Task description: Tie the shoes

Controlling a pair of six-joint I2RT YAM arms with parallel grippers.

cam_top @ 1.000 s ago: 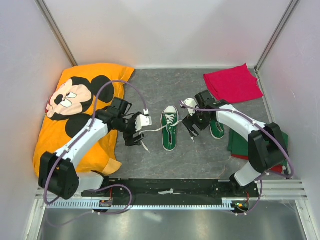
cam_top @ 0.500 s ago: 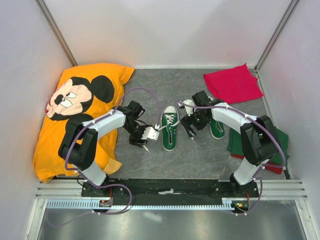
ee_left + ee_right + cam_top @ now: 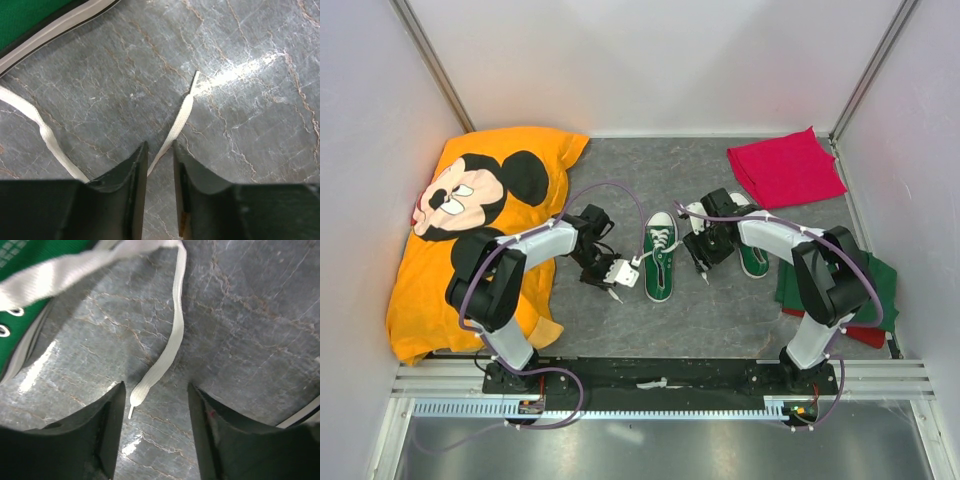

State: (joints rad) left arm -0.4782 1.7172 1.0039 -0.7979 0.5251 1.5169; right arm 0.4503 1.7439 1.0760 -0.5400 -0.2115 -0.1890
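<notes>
Two small green shoes stand on the grey floor: one in the middle (image 3: 660,262), the other (image 3: 754,260) partly under my right arm. My left gripper (image 3: 608,287) (image 3: 160,145) is low beside the middle shoe's left side. Its jaws stand a narrow gap apart with a white lace (image 3: 185,112) running between the fingertips, not clamped. A second lace strand (image 3: 45,134) lies to its left. My right gripper (image 3: 703,268) (image 3: 156,385) is open between the two shoes, and a lace end (image 3: 172,340) lies flat between its fingers, nearer the left one.
An orange Mickey Mouse shirt (image 3: 470,200) covers the left side. A red cloth (image 3: 785,165) lies at the back right, and a folded green cloth (image 3: 882,282) lies by the right wall. White walls close in three sides. A shoe's sole (image 3: 50,30) edges the left wrist view.
My left arm has folded in toward the middle shoe, and its jaws have narrowed around the lace. The right gripper has shifted slightly left, and its jaws have narrowed too.
</notes>
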